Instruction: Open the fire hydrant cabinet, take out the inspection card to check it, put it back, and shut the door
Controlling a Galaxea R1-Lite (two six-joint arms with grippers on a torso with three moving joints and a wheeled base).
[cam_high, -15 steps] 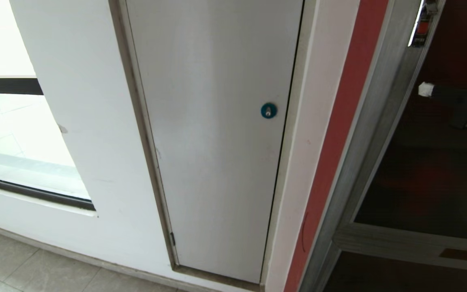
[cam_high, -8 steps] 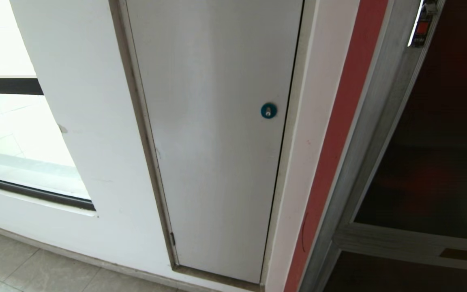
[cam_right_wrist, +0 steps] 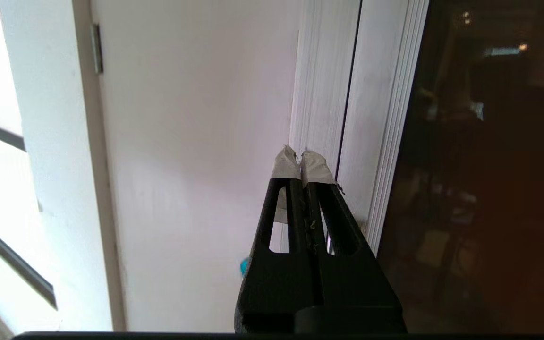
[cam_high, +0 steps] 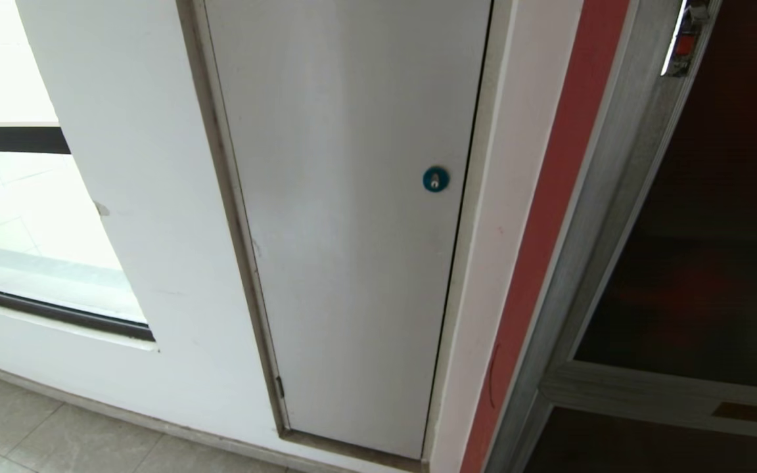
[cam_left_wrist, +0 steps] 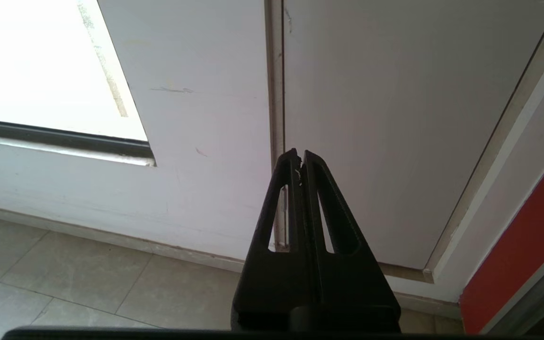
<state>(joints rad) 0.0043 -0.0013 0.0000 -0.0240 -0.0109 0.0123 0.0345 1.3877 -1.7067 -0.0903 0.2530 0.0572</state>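
The fire hydrant cabinet stands at three o'clock in the head view – a silver frame with its dark glass door shut and a small red latch up at one o'clock. A plain white door with a round blue lock fills the middle. The right tool – tips pressed together, holding nothing – points at the silver frame beside the dark glass. The left tool is pressed together too, low by the white door near the floor.

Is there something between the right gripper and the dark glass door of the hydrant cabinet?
Nothing visible. In the right wrist view the right gripper, shut and empty, points at the silver frame beside the door, with open air between them. The left gripper is shut and low, in front of the white door.
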